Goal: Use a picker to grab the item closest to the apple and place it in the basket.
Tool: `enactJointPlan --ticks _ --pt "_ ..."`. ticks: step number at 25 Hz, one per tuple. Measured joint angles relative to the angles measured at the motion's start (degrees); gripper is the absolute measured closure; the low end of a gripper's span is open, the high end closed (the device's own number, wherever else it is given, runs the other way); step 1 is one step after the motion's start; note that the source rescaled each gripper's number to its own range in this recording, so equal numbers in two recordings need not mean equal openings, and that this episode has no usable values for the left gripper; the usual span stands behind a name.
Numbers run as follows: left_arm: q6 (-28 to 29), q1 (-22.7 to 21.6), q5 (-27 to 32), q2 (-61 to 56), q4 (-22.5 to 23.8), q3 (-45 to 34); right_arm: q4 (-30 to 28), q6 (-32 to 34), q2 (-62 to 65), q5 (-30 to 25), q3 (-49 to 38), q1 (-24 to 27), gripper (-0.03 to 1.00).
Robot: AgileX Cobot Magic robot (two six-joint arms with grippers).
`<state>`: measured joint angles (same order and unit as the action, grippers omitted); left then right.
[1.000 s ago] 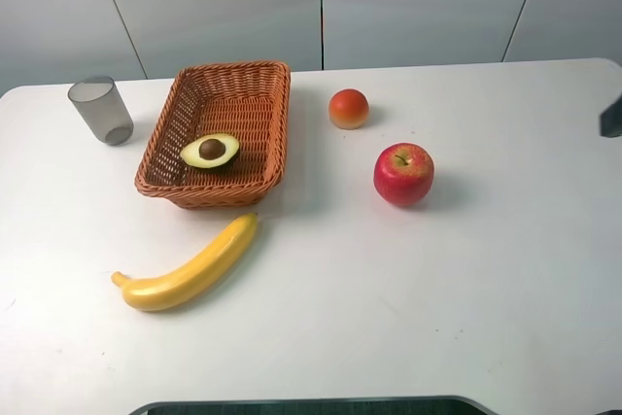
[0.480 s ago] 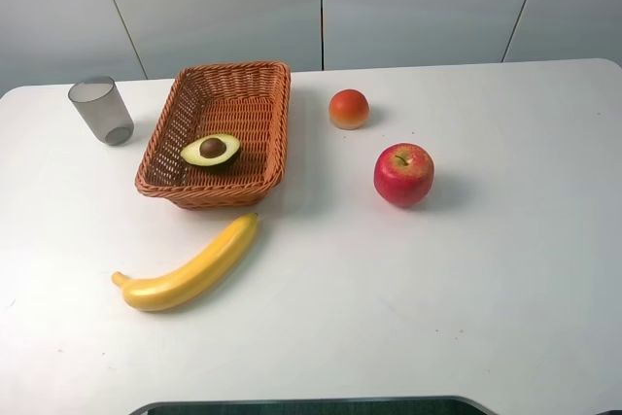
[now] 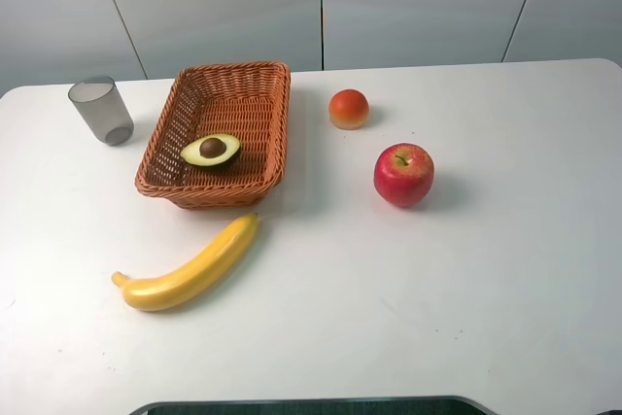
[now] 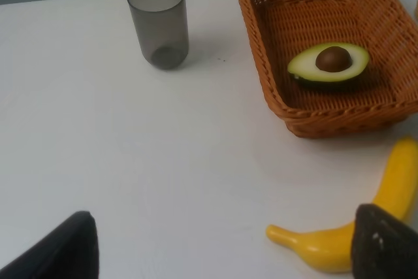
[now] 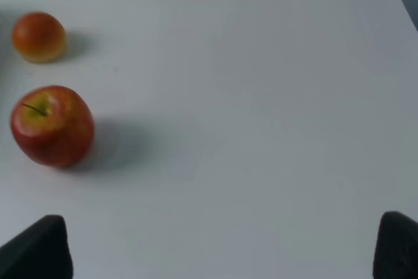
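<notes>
A red apple (image 3: 403, 174) (image 5: 51, 125) sits right of the table's middle. Just behind it lies a small orange-red fruit (image 3: 348, 109) (image 5: 38, 36), the nearest thing to it. The wicker basket (image 3: 265, 133) (image 4: 381, 24) stands at the back left and holds an avocado half (image 3: 210, 151) (image 4: 328, 63). Neither arm shows in the exterior high view. My left gripper (image 4: 222, 246) is open, its dark fingertips (image 4: 62, 249) far apart above bare table near the banana (image 4: 366, 227). Well back from the apple, my right gripper (image 5: 215, 249) is open with nothing between its fingers.
A yellow banana (image 3: 190, 267) lies in front of the basket. A grey translucent cup (image 3: 101, 110) (image 4: 159, 24) stands at the back left corner. The white table (image 3: 505, 269) ends at a dark front edge.
A dark part of the right arm at the right edge one second ago has left the exterior high view. The fruits and basket have not moved.
</notes>
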<state>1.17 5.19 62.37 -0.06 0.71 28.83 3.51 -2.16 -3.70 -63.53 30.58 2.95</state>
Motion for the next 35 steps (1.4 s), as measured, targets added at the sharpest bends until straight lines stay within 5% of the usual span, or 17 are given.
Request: enactJointPlan --ticks 35 --pt "0.0 0.0 0.0 0.0 0.0 0.0 0.2 0.0 3.8 0.6 -1.2 -2.8 -0.03"
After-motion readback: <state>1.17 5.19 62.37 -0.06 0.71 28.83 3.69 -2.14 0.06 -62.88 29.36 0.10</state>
